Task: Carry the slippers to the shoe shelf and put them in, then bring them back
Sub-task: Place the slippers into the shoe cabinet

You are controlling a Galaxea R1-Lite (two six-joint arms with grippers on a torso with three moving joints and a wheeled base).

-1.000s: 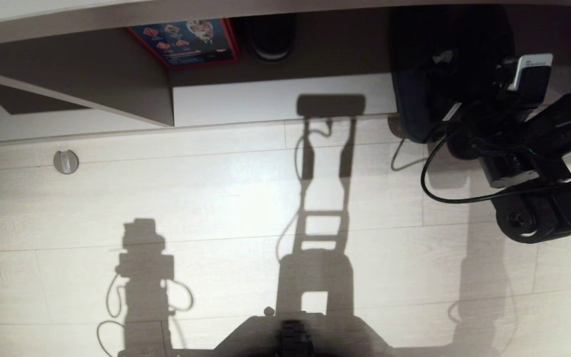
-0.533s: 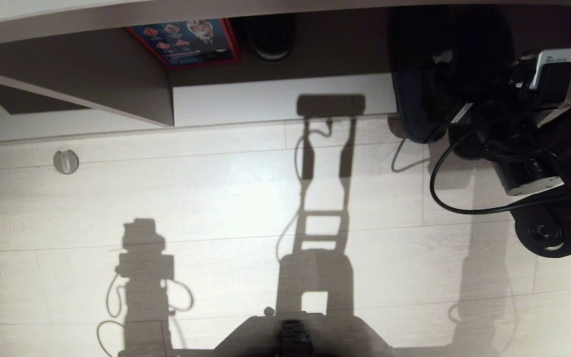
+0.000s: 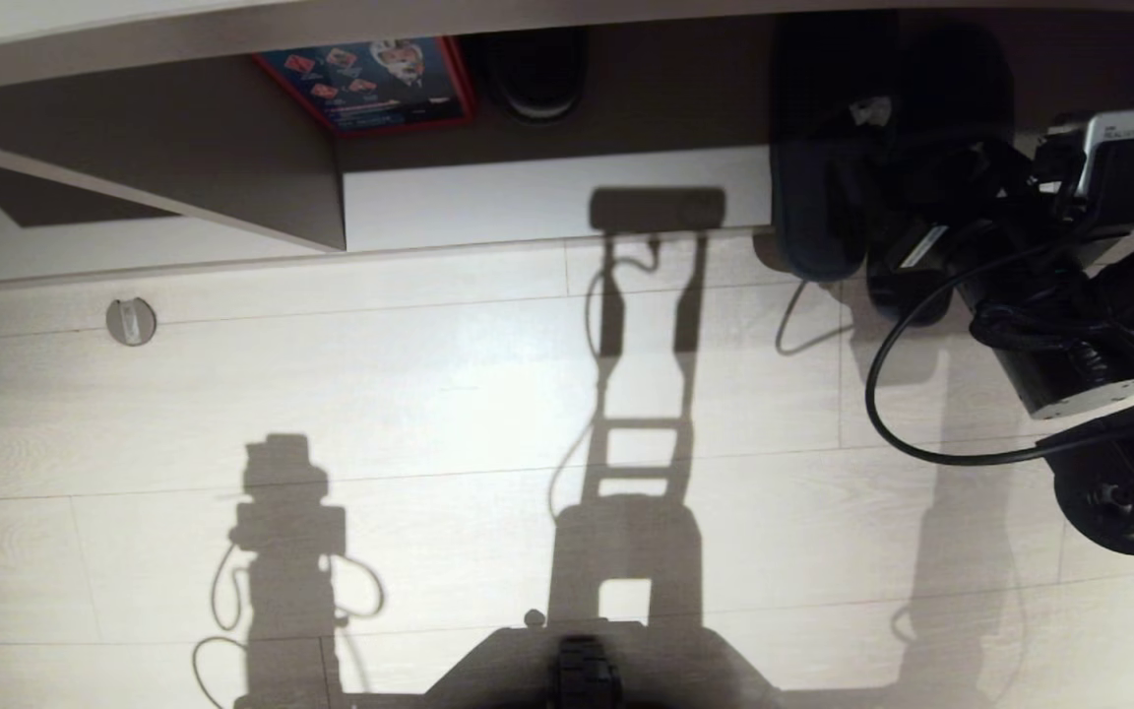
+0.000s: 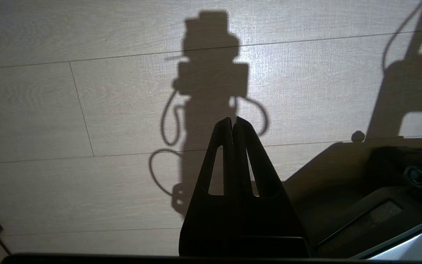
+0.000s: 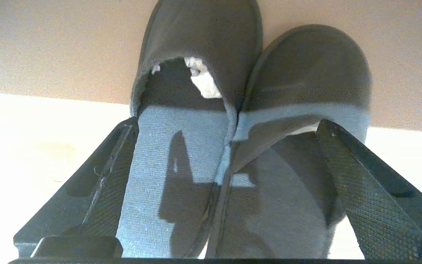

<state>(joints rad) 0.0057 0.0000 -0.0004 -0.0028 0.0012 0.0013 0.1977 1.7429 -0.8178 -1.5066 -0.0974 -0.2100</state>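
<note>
Slippers: I see the pair of slippers (image 5: 233, 121) side by side, toes pointing into the shoe shelf (image 3: 547, 197), soles on its pale base board. In the head view they (image 3: 823, 197) sit at the right end of the opening, heels sticking out past the board's front edge.
Slipper contact: the two touch along their inner sides; a scrap of white stuffing shows in the mouth of one.
Right gripper: my right gripper (image 5: 225, 190) is spread wide, one finger (image 5: 101, 190) outside each slipper heel. I read it as open; whether the pads touch the fabric, I cannot tell.
Right arm: it reaches in from the right of the head view, its wrist camera (image 3: 1103, 162) level with the shelf front.
Shelf edges: a slanted divider panel (image 3: 163, 187) closes the left side; the top board overhangs the opening.
Shelf contents: a red-bordered printed box (image 3: 370, 84) and a small black rounded object (image 3: 537, 74) stand at the back, well apart from the slippers.
Open room: bare base board lies between divider and slippers; pale plank floor (image 3: 429, 394) spreads in front, carrying only shadows and a small round floor fitting (image 3: 130, 321).
Left gripper: my left gripper (image 4: 233, 123) hangs over the floor beside the base, fingers pressed together, holding nothing.
</note>
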